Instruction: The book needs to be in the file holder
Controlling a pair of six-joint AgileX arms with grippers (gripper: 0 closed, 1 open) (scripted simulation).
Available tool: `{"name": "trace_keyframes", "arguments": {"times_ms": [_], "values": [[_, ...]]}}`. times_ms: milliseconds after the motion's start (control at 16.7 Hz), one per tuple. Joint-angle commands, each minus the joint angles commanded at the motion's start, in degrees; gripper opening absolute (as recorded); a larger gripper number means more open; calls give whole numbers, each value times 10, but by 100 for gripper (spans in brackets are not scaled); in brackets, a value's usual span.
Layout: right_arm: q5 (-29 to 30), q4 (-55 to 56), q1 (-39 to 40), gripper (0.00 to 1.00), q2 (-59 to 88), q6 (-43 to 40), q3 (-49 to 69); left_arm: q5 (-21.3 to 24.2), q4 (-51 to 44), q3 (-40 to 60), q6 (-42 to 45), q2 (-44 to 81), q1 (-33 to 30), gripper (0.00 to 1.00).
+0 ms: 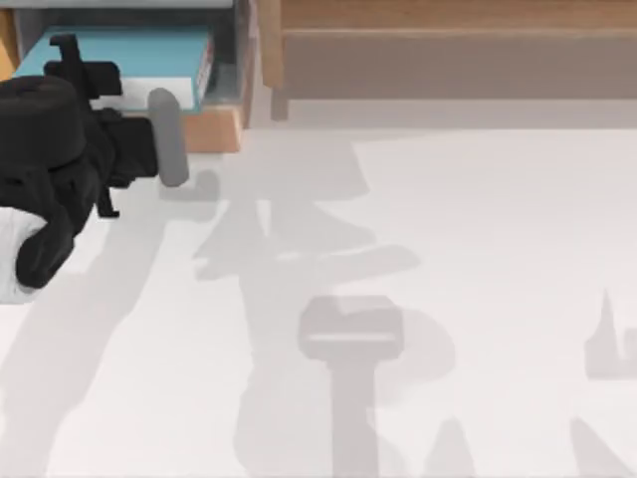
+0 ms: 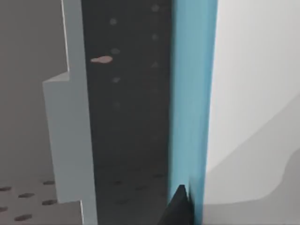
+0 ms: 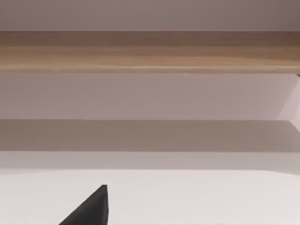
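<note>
The book (image 1: 129, 55) is lying inside the file holder (image 1: 227, 75) at the table's (image 1: 418, 299) far left corner — teal cover up, white edge facing front. The left gripper (image 1: 75, 65) is hovering over the book's left part, just at the holder's mouth; whether its fingers are gripping the book or released, I cannot tell. In the left wrist view, the book's teal edge is running alongside a dark fingertip (image 2: 180, 206). To the right, the wooden shelf (image 1: 448, 45) is lining the far edge.
</note>
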Motion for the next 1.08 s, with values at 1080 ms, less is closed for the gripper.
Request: {"name": "trace_keyframes", "arguments": {"times_ms": [1080], "values": [[0, 0, 0, 100, 0, 0, 0, 10, -7, 67, 2, 60, 9, 23]]}}
